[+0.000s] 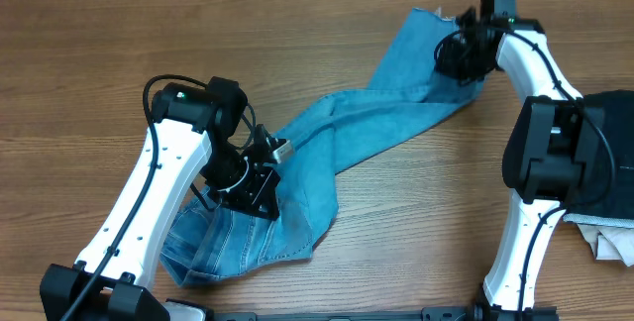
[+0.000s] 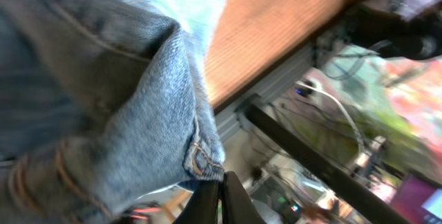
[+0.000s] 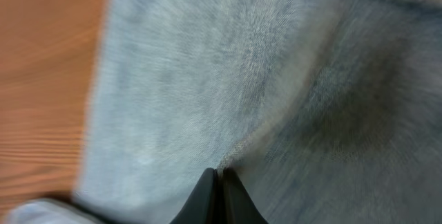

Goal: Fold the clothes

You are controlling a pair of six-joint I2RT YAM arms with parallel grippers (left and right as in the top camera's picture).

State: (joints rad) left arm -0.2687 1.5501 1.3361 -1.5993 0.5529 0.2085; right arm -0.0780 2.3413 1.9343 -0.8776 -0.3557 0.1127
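The light blue jeans [image 1: 327, 133] lie diagonally on the wooden table, waist at the lower left, legs running to the upper right. My left gripper [image 1: 265, 167] is at the waist end, shut on the jeans. In the left wrist view its fingertips [image 2: 221, 182] pinch a denim edge with a belt loop [image 2: 200, 158], lifted off the table. My right gripper [image 1: 462, 55] is on the legs near the far hems. In the right wrist view its shut tips [image 3: 221, 175] pinch a fold of the denim [image 3: 228, 79].
A dark garment [image 1: 616, 153] lies at the right edge of the table, with a whitish cloth [image 1: 616, 244] under it near the front. Bare wood table [image 1: 416, 222] spreads between the arms. The table's front edge and frame [image 2: 290, 65] show in the left wrist view.
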